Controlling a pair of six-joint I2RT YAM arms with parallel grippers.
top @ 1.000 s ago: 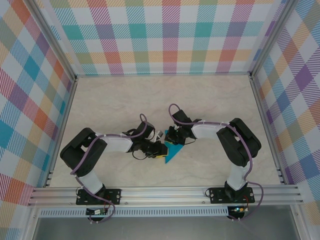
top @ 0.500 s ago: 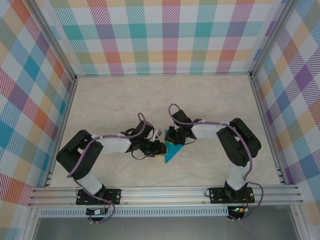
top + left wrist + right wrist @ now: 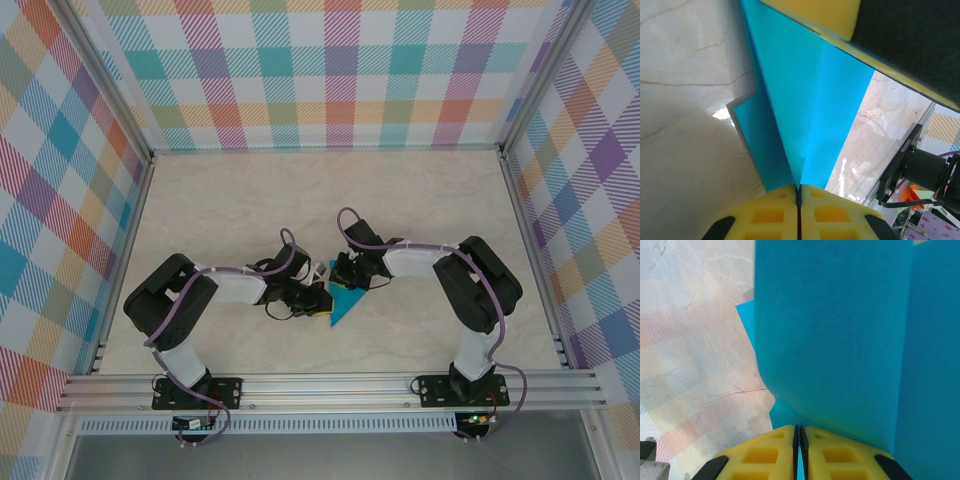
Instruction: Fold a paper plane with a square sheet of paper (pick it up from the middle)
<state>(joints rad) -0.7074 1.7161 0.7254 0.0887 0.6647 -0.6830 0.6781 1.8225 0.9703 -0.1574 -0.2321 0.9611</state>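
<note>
Paper, folded teal, pinched by left hand, pressed by right hand

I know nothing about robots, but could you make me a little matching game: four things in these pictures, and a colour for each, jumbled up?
Things:
1. paper
2. left fingers
3. table
4. walls

Colours:
A. pale marbled cream
B. yellow
C. many-coloured checks
D. teal-blue

Pairs: 1-D, 2-B, 3-A, 4-C
</note>
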